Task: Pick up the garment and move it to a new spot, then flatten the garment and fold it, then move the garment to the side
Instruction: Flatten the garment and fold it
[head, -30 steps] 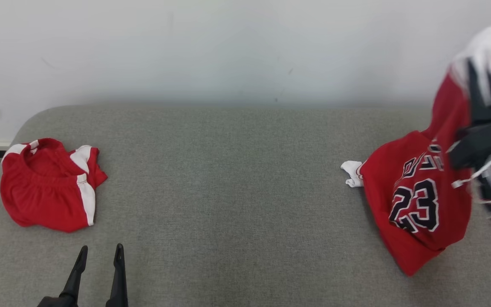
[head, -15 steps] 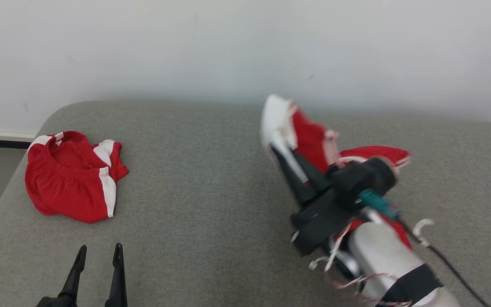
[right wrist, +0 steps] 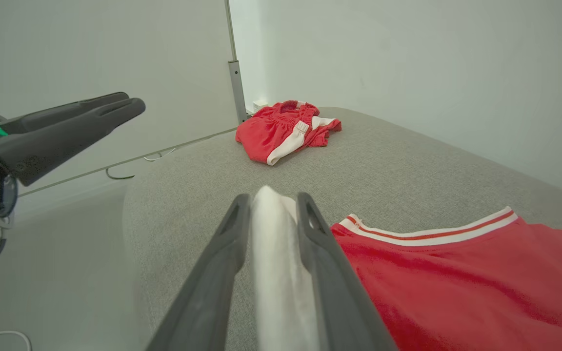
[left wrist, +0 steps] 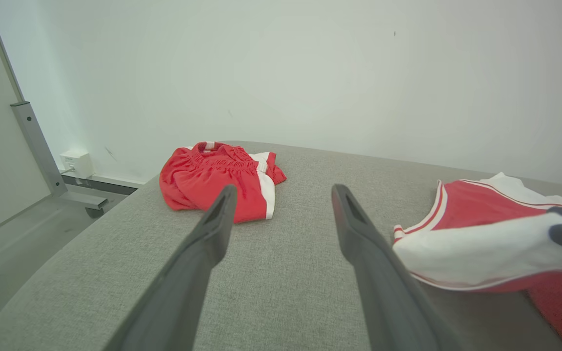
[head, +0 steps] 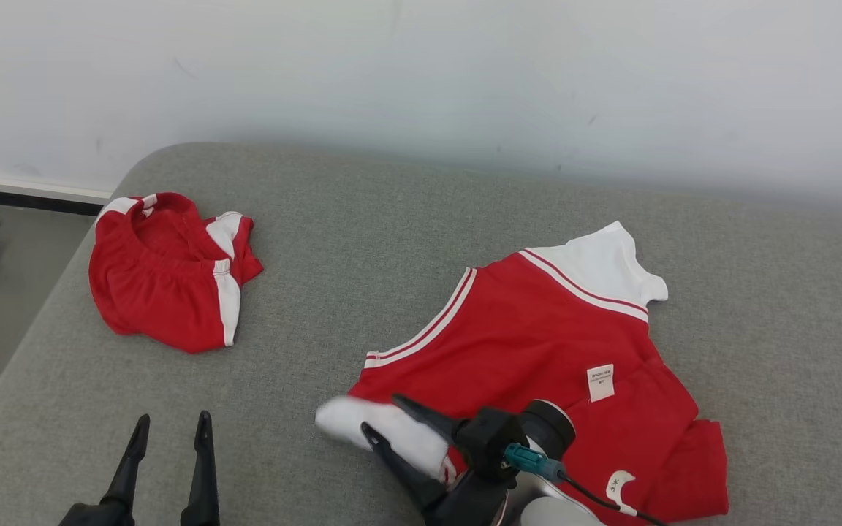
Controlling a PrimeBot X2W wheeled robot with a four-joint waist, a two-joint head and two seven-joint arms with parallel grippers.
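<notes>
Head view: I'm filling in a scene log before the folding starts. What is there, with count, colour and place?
jersey: 1, red with white sleeves and trim, spread on the middle-right of the cushion
label: 1, white, on the jersey's red body
shorts: 1, red with white side stripes, bunched at the cushion's far left
cushion: 1, grey, under both garments
wall: 1, white, behind the cushion
left hand: 1, black, lower left, open and holding nothing
right hand: 1, black, bottom middle, fingers opening to let go of the jersey's near white sleeve
</notes>
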